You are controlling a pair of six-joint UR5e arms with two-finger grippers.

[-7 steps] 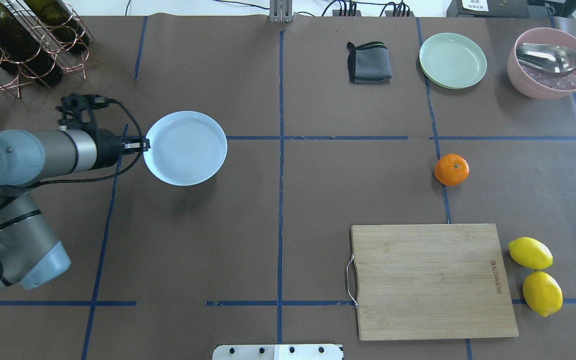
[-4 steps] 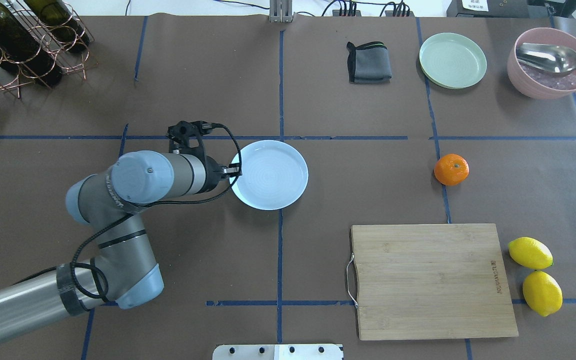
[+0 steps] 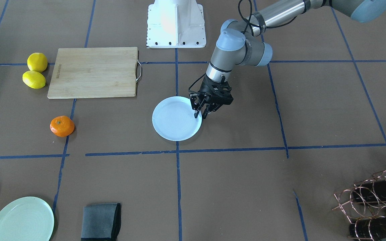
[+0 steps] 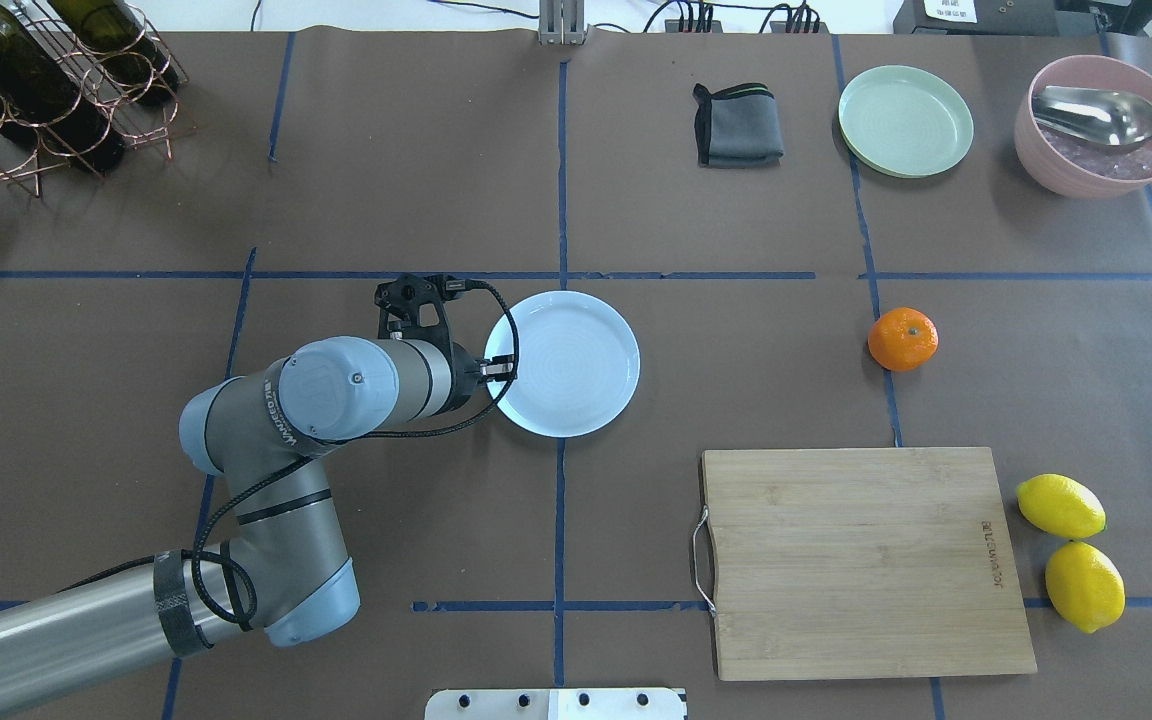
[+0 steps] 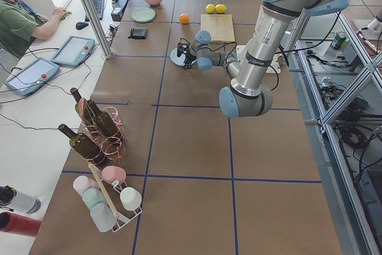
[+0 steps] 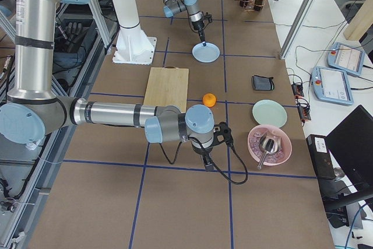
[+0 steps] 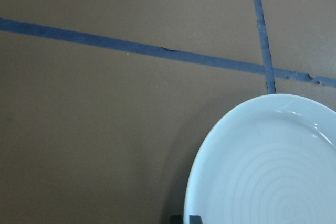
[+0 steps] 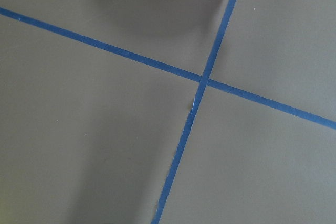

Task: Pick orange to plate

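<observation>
The orange (image 4: 903,339) rests on the brown table, right of centre, with nothing touching it; it also shows in the front view (image 3: 62,126). The pale bluish plate (image 4: 576,362) is at the table's middle, right at the surface. My left gripper (image 4: 502,368) is opening at its left rim, one finger inside and one outside in the front view (image 3: 199,114). The left wrist view shows the plate (image 7: 273,166) at lower right. My right gripper (image 6: 205,163) shows only in the exterior right view, near the pink bowl; I cannot tell its state.
A wooden cutting board (image 4: 866,560) lies near the front right, with two lemons (image 4: 1061,505) beside it. At the back right are a pale green plate (image 4: 905,120), a pink bowl (image 4: 1086,165) holding a spoon, and a folded grey cloth (image 4: 738,125). A wine rack (image 4: 46,80) stands back left.
My left arm has carried the plate from the table's left side rightward and slightly nearer, to the centre line. The orange has not moved.
</observation>
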